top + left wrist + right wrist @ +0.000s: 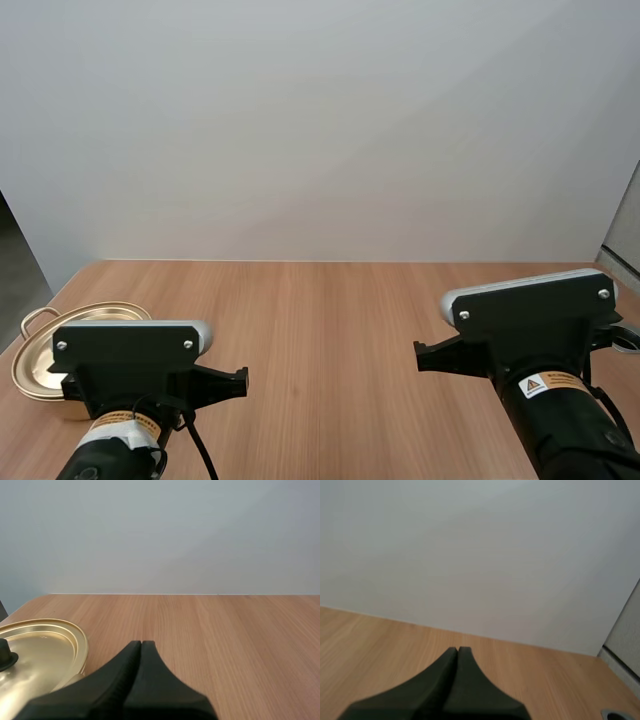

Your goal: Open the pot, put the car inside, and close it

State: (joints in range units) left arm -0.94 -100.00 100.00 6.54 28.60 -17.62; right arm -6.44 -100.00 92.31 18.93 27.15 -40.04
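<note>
While the pot point(75, 642) sits beside it, left gripper point(141, 643) closed, empty, right gripper point(457, 650) likewise.

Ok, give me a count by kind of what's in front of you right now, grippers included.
Pot, gold, closed: 1
Grippers: 2, the left gripper and the right gripper, both shut on nothing
Table, wooden: 1
Total: 4

The left gripper point(141, 642) is closed into one black wedge; beside it, a gold metal pot lid point(45, 650) is seen on the wooden table point(225, 640).
</note>
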